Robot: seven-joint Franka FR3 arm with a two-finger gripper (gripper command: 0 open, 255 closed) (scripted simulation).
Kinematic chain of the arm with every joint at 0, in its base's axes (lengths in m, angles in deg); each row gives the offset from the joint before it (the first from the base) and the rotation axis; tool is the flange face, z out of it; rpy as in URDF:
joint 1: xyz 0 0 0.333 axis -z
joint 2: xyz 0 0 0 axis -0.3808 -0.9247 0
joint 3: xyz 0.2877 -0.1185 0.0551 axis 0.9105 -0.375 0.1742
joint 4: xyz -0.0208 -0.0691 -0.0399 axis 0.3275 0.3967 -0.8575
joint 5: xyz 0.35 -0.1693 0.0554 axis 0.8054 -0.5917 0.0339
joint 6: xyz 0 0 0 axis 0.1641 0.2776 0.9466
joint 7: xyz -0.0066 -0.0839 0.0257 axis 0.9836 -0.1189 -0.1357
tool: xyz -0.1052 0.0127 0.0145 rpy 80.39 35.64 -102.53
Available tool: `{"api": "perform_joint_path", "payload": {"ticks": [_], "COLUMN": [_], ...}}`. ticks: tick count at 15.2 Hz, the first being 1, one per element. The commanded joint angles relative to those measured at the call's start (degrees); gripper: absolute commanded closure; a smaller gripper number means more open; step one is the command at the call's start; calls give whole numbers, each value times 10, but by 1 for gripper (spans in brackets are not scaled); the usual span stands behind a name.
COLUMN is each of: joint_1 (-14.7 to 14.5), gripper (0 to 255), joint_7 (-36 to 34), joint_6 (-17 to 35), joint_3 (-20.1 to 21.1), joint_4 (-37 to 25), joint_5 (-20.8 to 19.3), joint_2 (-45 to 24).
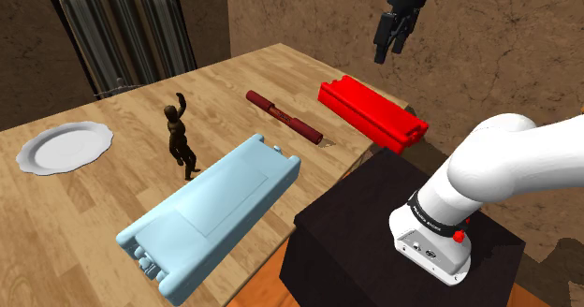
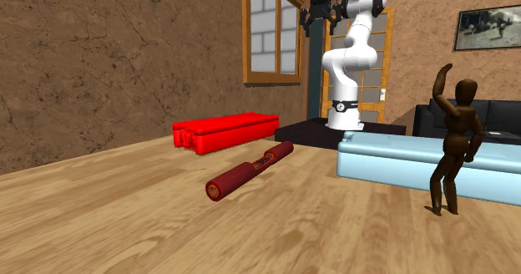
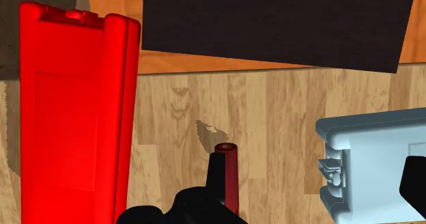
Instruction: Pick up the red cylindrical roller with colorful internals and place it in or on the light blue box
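The dark red cylindrical roller (image 1: 285,116) lies flat on the wooden table (image 1: 122,179), between a red box and the light blue box (image 1: 220,211). In the second exterior view the roller (image 2: 249,169) rests in front of the red box. My gripper (image 1: 393,36) hangs open high above the table's edge near the red box, holding nothing. In the wrist view the gripper (image 3: 314,164) looks straight down; the roller's end (image 3: 231,168) shows beside one finger, and the light blue box (image 3: 372,161) lies under the other.
A bright red box (image 1: 372,114) lies at the table's edge by the black stand (image 1: 374,230). A dark wooden mannequin (image 1: 182,137) stands beside the light blue box, and a white plate (image 1: 64,147) sits at the shoulder view's far left.
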Motion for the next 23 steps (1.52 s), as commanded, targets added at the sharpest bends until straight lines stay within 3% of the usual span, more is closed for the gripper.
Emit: {"api": "perform_joint_path", "payload": {"ticks": [1, 12, 23], "joint_1": [0, -1, -4], "gripper": [0, 0, 0], "joint_7": [0, 2, 16], "joint_6": [0, 218, 385], "joint_3": [0, -13, -21], "joint_4": [0, 21, -59], "joint_5": [0, 7, 30], "joint_2": [0, -191, -432]}}
